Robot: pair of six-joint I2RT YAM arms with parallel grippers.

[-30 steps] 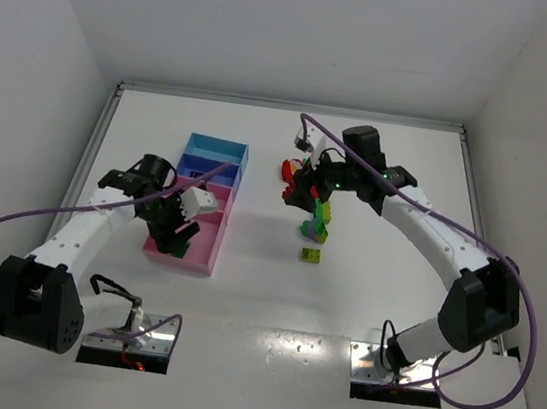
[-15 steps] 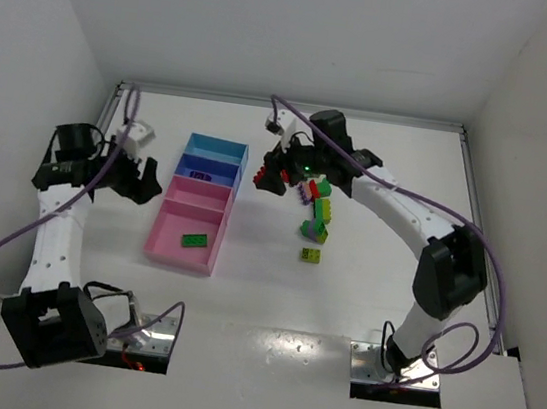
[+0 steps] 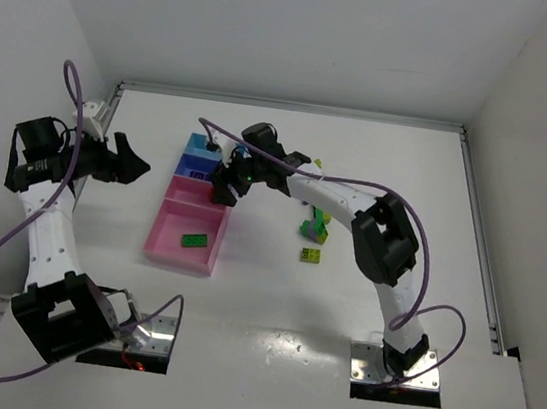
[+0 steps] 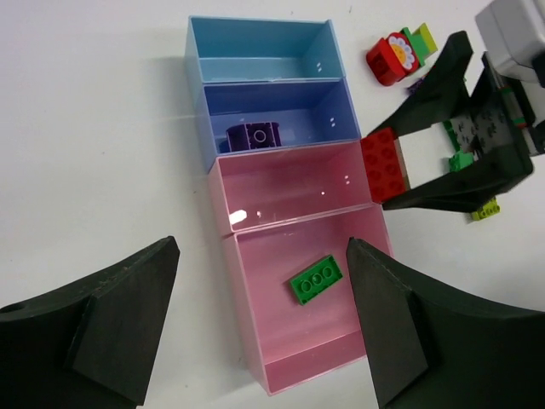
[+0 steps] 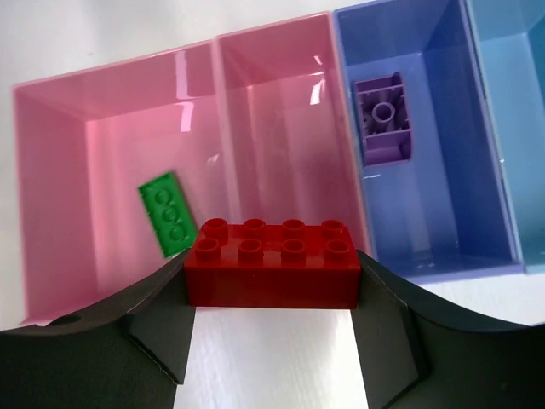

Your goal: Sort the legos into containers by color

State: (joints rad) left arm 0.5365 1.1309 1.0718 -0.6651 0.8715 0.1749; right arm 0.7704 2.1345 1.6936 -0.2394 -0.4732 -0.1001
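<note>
Our right arm [image 3: 335, 195] stretches way across to the containers [image 4: 281, 183], while our left arm [image 3: 49, 225] sits off to the left. Its left gripper [image 4: 262, 247] gapes wide with nothing in it. The right gripper [image 5: 272, 277] is clamped on a red eight-stud brick [image 5: 271, 260] at the pink compartments' edge. The wrist cams clearly show us the green plate [image 4: 315, 279] in pink and the purple brick [image 5: 383, 119] in blue.

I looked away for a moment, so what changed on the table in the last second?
The left gripper let go of the green brick in the nearest pink compartment, opened and drew back left. The right gripper carried a red brick from the pile leftward to the next pink compartment. The purple brick and lime brick stayed put.
</note>
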